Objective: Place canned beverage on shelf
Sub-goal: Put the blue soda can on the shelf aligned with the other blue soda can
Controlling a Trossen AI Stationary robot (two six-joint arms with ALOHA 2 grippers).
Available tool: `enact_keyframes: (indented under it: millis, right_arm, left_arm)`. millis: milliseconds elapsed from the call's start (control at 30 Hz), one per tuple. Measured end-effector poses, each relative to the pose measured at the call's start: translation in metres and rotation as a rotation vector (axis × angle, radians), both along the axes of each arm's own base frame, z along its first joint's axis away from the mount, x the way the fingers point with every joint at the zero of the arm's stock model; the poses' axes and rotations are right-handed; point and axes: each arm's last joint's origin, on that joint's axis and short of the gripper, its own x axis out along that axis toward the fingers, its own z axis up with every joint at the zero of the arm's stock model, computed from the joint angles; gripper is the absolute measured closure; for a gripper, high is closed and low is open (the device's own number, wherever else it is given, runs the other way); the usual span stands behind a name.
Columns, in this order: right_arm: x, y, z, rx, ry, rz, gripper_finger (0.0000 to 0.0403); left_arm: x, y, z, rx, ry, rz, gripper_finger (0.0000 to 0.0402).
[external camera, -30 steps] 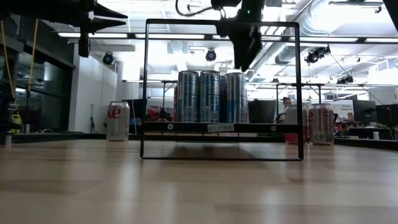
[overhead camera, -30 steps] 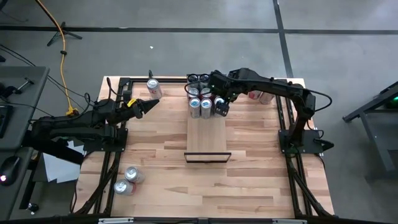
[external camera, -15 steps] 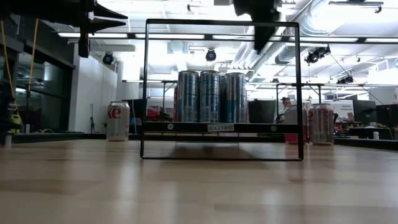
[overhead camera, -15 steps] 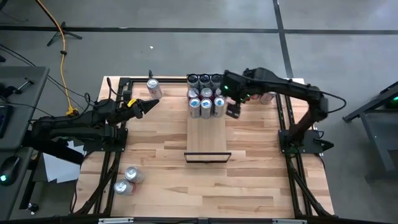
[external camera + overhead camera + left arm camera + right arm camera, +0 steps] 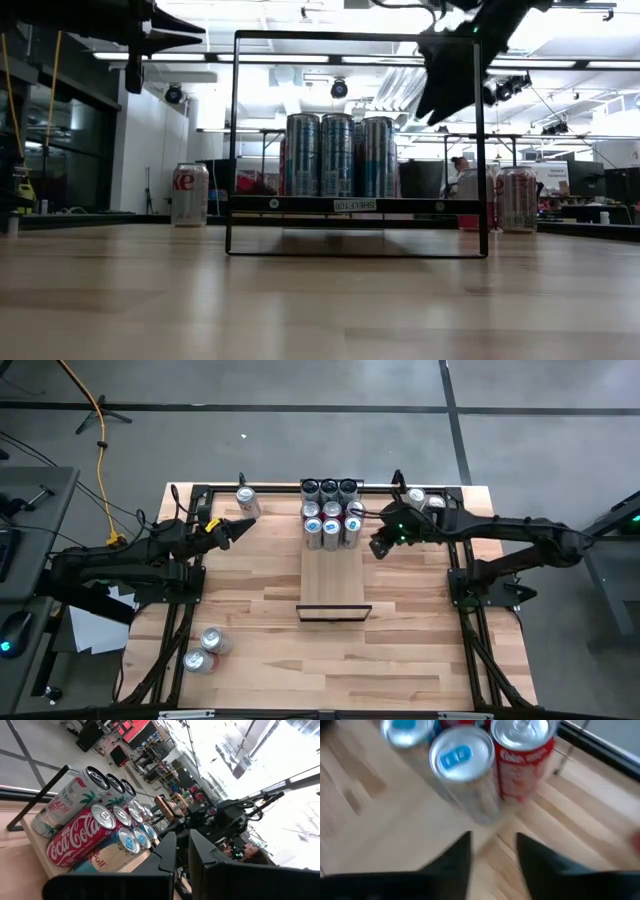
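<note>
Jaws on the right gripper (image 5: 378, 546) stand parted with nothing between them; the right wrist view shows bare wood in the gap between its fingers (image 5: 456, 857). Gripper hangs in the air just off the shelf's (image 5: 335, 578) right long side, near the cans (image 5: 331, 515), apart from them. Left gripper (image 5: 243, 527) clenched, holding nothing, hovering over the table's (image 5: 400, 650) left half toward the far edge.

Shelf runs down the table's middle, black edge bar at its near short end. Nine cans, three rows of three, packed together upright at the shelf's far end. None in the near half of the panel.

One can (image 5: 247, 501) near the far left corner. Two cans (image 5: 423, 500) near the far right corner. Two more (image 5: 205, 650) lie by the near left corner.
</note>
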Motion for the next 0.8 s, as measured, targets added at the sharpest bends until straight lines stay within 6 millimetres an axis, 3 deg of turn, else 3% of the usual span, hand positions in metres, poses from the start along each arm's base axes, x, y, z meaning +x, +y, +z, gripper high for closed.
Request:
enact_keyframes:
  millis: [67,133,267,367,800]
  right_arm:
    - [0.003,-0.001,-0.013,0.020,-0.064,-0.039,0.0358]
    - [0.005,-0.002,-0.026,0.039,-0.113,-0.076,0.0388]
    - [0.006,-0.002,-0.044,0.100,-0.157,-0.153,0.0375]
    - [0.007,-0.003,-0.052,0.104,-0.175,-0.169,0.0396]
    - [0.017,-0.016,-0.057,0.080,-0.238,-0.214,0.0402]
  left_arm:
    - [0.000,0.000,0.000,0.012,0.006,0.001,0.0401]
    - [0.000,0.000,0.000,0.017,0.010,0.001,0.0401]
    - [0.000,0.000,-0.002,0.024,0.034,0.001,0.0402]
    - [0.001,0.000,-0.005,0.044,0.081,0.002,0.0402]
    - [0.018,0.004,-0.024,0.051,0.267,0.024,0.0402]
